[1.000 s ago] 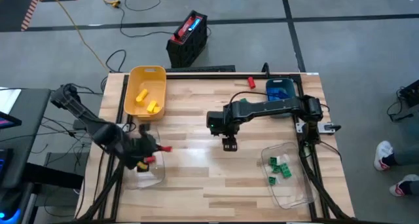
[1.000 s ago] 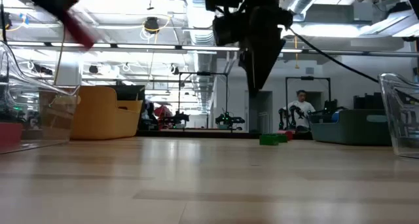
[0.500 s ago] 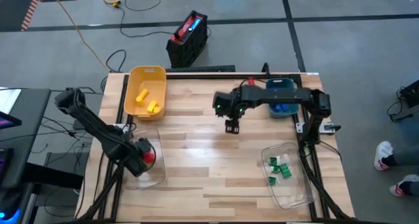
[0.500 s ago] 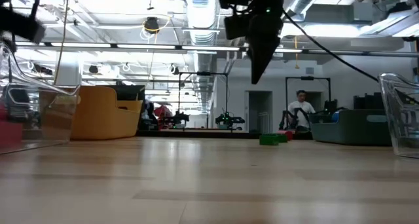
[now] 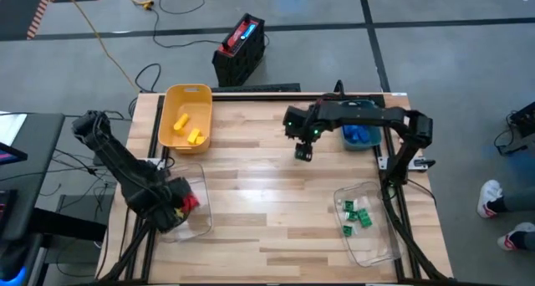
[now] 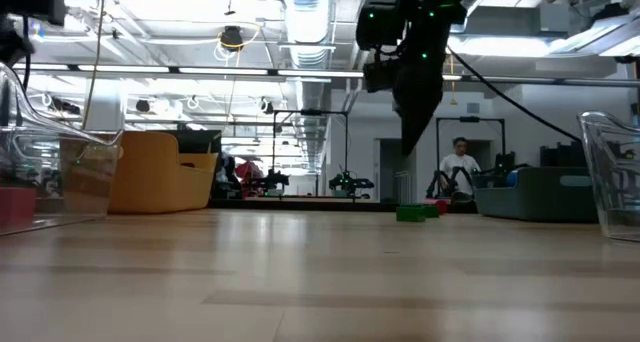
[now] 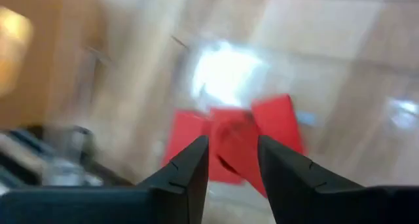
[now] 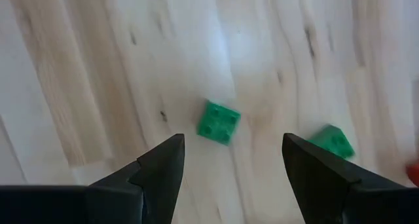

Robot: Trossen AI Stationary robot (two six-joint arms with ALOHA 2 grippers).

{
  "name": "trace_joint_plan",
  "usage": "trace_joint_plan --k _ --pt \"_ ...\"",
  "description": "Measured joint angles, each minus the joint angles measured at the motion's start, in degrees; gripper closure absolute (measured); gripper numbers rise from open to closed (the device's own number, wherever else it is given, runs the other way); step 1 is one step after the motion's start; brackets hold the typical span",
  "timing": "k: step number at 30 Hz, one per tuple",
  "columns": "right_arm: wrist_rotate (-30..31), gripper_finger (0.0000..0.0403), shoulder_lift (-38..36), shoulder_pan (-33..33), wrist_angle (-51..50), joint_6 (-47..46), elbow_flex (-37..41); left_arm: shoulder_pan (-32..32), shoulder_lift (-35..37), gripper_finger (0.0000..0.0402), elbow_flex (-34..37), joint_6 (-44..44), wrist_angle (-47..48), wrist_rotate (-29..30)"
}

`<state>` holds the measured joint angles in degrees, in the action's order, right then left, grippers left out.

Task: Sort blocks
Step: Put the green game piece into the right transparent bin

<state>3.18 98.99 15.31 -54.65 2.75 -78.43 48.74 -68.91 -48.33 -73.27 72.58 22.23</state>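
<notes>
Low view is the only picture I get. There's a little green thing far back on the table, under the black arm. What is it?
Observer: The right wrist view shows two green blocks there, lying apart on the table.
Operator: Is the claw ready to grab one?
Observer: The right gripper hangs over them with its fingers wide open and nothing between them.
Operator: Where are the other green ones?
Observer: From above, other green blocks lie in the clear bin near the table's right front corner.
</notes>
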Motion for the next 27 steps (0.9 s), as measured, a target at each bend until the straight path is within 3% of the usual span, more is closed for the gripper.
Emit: trace_joint_plan --k 5,10,15,19,23,27 --pt "0.05 0.0132 3.57 -2.57 1.13 3.96 0.52 1.60 0.03 0.0267 -3.37 -1.11 5.27 6.31" --pt "0.00 0.0132 8.18 -3.39 0.31 11.14 0.55 1.54 0.03 0.0239 -4.60 2.42 5.05 8.80" --pt "-0.02 0.0132 10.09 -1.30 -0.65 9.43 0.59 1.54 0.01 0.0197 -4.60 3.86 6.14 11.03" --pt "0.04 0.0132 10.11 -0.48 1.58 10.73 0.57 0.69 0.01 0.0172 -4.60 6.80 6.29 17.63" --pt "0.02 0.0132 10.47 -0.19 2.16 6.61 0.55 -1.07 0.01 0.0166 -4.60 9.03 6.27 21.89" --pt "0.07 0.0132 12.80 -0.07 2.35 6.28 0.55 -2.60 0.01 0.0166 -4.60 10.72 5.58 22.45"
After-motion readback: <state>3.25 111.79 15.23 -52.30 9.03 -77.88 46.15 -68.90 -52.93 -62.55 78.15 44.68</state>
